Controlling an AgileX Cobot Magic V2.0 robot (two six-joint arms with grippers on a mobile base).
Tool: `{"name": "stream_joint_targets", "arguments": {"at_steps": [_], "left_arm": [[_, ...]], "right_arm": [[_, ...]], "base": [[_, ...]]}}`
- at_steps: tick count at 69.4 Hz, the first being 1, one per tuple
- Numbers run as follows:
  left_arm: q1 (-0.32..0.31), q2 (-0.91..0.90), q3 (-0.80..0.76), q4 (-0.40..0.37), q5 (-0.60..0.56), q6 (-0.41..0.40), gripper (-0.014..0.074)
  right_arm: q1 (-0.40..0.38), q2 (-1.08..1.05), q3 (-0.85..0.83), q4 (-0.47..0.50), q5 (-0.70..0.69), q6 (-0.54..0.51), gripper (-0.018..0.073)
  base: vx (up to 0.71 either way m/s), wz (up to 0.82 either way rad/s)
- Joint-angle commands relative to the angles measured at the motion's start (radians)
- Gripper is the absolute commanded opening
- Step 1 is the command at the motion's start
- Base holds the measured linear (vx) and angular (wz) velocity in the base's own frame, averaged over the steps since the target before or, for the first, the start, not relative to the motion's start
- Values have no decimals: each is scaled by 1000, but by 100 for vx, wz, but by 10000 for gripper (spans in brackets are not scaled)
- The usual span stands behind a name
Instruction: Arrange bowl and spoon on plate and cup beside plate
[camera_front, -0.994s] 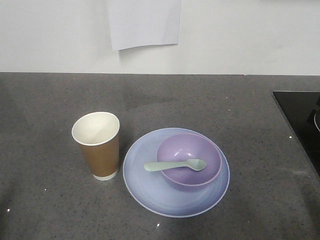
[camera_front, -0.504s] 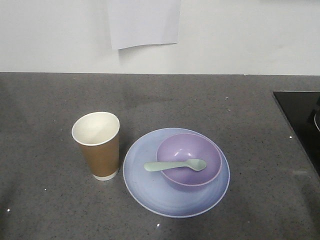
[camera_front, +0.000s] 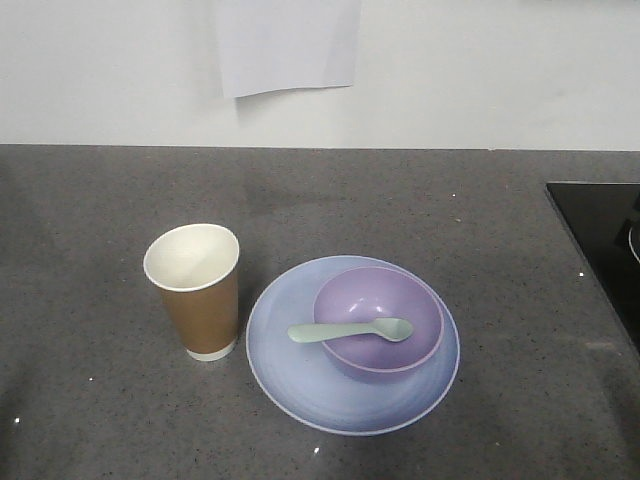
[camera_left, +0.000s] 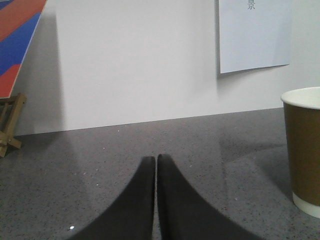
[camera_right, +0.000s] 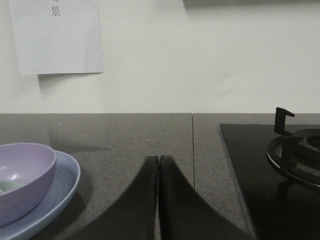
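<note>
The pale blue plate (camera_front: 300, 385) lies on the grey counter with the lavender bowl (camera_front: 378, 305) on its right half. The mint spoon (camera_front: 350, 331) rests across the bowl's left rim, scoop inside, handle over the plate. The brown paper cup (camera_front: 195, 290) stands upright just left of the plate. In the left wrist view the cup (camera_left: 304, 150) is at the right edge, well clear of my left gripper (camera_left: 156, 159), which is shut and empty. My right gripper (camera_right: 158, 159) is shut and empty, right of the bowl (camera_right: 22, 177) and plate (camera_right: 65, 182). Neither gripper shows in the front view.
A black gas hob (camera_front: 600, 240) takes up the counter's right end; its burner grate (camera_right: 295, 150) is right of my right gripper. A white wall with a paper sheet (camera_front: 288, 45) backs the counter. A wooden easel with a red-blue board (camera_left: 12, 75) stands far left.
</note>
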Motion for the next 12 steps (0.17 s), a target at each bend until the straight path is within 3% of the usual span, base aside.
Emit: {"name": "stream_joint_targets", "arguments": {"at_steps": [1,12], "left_arm": [[0,-15,-8,-6,-72,-6,-6],[0,-15,-8,-6,-72,-6,-6]], "right_arm": [[-6,-7,4,-2,-81,-13,-11],[-6,-7,4,-2,-81,-13,-11]], "base": [[0,0],[0,0]]}}
